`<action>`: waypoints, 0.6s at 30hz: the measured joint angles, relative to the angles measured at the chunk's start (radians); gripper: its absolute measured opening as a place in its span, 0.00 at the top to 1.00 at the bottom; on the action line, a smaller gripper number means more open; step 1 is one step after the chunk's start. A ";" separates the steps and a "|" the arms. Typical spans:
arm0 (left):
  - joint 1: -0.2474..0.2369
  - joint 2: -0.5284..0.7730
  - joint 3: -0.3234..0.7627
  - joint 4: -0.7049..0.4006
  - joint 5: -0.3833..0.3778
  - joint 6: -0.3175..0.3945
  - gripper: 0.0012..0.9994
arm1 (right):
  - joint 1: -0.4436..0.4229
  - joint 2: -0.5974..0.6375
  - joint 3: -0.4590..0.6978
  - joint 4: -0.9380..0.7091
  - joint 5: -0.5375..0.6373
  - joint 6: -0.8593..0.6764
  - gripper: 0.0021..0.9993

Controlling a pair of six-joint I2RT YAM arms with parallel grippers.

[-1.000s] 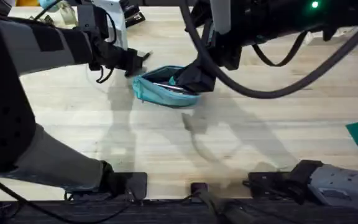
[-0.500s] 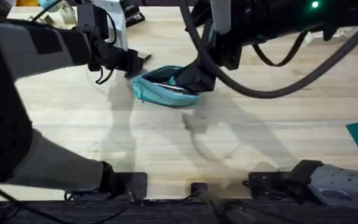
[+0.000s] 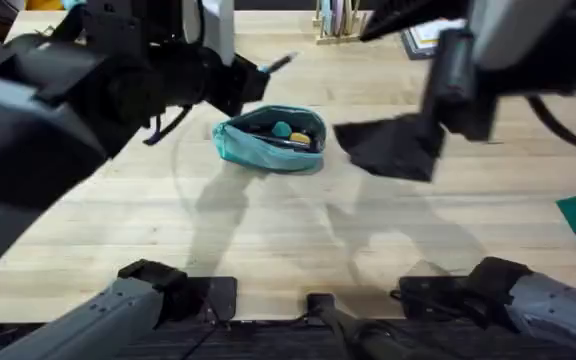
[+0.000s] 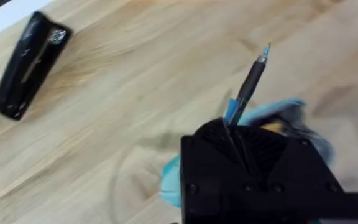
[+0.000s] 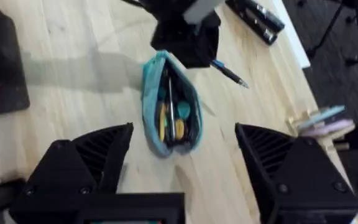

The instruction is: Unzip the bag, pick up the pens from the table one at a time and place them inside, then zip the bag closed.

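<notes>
The teal pencil pouch (image 3: 270, 139) lay unzipped on the table (image 3: 268, 230), long axis crosswise. Just beside it, the left gripper (image 4: 238, 134) clenched a black pen (image 3: 278, 64) pointing away. The right gripper (image 5: 182, 162) stood released nearby.

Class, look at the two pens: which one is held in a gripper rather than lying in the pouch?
The black pen, clamped in the left gripper beside the pouch. The yellow-orange pen lies inside the open pouch.
</notes>
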 joint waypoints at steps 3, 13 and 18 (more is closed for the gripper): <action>-0.058 -0.052 0.000 -0.051 -0.001 0.000 0.96 | 0.000 -0.046 0.000 -0.061 0.012 0.000 0.00; -0.229 0.019 0.000 -0.136 -0.026 0.011 0.96 | -0.004 -0.261 -0.003 -0.240 0.069 0.022 0.00; -0.229 0.117 0.000 -0.131 -0.049 0.073 0.96 | -0.004 -0.262 -0.003 -0.246 0.071 0.026 0.00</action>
